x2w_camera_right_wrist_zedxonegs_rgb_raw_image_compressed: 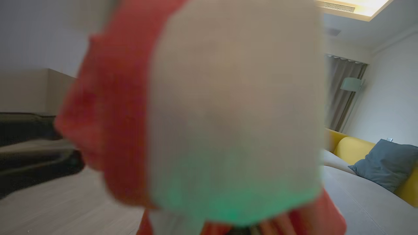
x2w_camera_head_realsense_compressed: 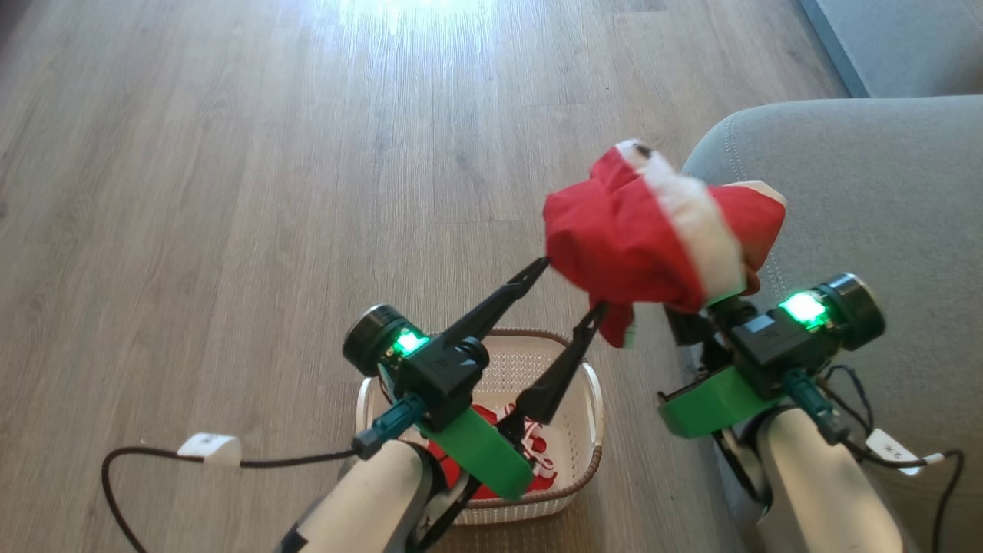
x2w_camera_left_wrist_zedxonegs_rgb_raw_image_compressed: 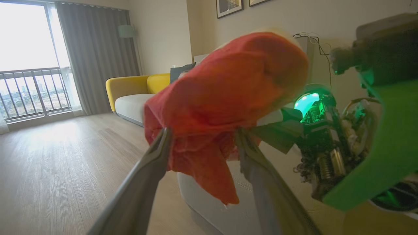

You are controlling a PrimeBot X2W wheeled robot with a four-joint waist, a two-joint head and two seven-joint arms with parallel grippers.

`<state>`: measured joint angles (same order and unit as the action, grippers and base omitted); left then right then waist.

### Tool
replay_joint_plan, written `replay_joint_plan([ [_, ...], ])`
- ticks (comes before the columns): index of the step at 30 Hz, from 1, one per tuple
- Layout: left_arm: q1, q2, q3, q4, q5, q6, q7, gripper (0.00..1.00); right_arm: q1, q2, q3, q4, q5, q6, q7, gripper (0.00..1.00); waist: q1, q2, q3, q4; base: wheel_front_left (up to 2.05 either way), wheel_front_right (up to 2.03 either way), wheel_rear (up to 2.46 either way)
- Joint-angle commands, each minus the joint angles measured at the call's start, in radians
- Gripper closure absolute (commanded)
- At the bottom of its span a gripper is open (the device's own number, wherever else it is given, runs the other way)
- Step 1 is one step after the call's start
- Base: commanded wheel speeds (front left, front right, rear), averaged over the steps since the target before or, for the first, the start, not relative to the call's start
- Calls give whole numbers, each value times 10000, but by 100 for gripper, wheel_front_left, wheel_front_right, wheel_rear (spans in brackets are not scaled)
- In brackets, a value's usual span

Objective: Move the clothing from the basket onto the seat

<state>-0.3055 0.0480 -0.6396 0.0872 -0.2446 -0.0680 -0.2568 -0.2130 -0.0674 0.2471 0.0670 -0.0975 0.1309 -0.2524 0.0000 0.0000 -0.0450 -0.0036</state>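
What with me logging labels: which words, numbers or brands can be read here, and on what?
No text is legible.
Right white paper tag on a black cable: dark marks, too small to read.
Left white paper tag on a black cable: looks blank.
Bright-red fabric garment in the cream perforated plastic basket: white print, partly hidden, unreadable.

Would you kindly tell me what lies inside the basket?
A red garment with white trim lies in the basket, partly covered by the left hand and its forearm; whatever lies beneath them is hidden.
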Motion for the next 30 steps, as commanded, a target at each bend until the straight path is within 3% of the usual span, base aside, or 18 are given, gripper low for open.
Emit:
replay_joint_plan([
  [1, -336, 22, 503, -229, 105, -8, -49, 0, -334, 170, -29, -456, -135, -2, -94, 100, 0, 0, 5, -1, 0, 0, 0],
  [30, 1059, 228, 900, 1208, 1180, -600, -49, 0, 36, 23, -2231, -1519, -669, -2, -94, 100, 0, 0, 38, -16, 0, 0, 0],
])
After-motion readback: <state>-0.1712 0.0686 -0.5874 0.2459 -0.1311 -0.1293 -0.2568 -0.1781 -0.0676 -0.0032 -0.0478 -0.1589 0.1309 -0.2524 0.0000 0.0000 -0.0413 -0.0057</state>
